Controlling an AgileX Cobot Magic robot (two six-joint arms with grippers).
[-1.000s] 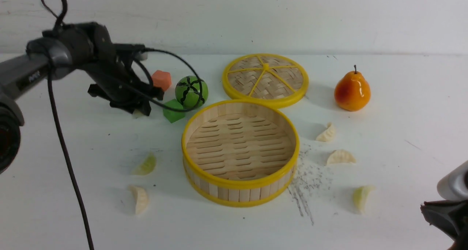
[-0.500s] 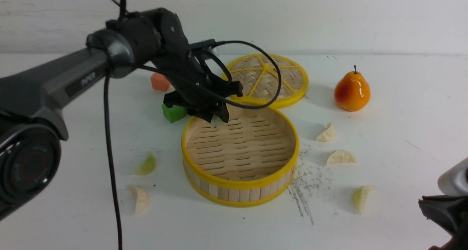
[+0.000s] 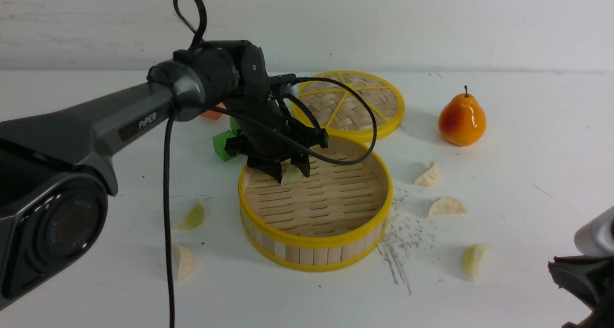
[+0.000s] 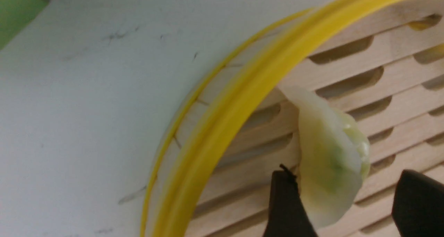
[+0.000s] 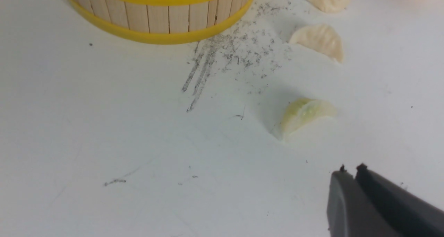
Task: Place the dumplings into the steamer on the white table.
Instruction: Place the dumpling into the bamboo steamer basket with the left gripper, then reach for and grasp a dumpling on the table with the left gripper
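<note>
Releases a green dumpling [image 3: 291,175] into the steamer [image 3: 314,244], left jaws spread wide. Holds right jaws shut, empty. Likely next: lift clear, fetch another off the desk [image 3: 527,150].

Orange pear [image 3: 462,120], woven yellow-spoked disc [image 3: 386,105], green cube [image 3: 219,145], orange block [image 3: 211,114]

front view faces forward; wrist views look down close; all share the steamer [image 3: 314,254]

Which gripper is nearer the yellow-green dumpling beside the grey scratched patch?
Right. The right gripper is close beside that yellow-green dumpling; the left gripper is farther off, over the steamer.
</note>
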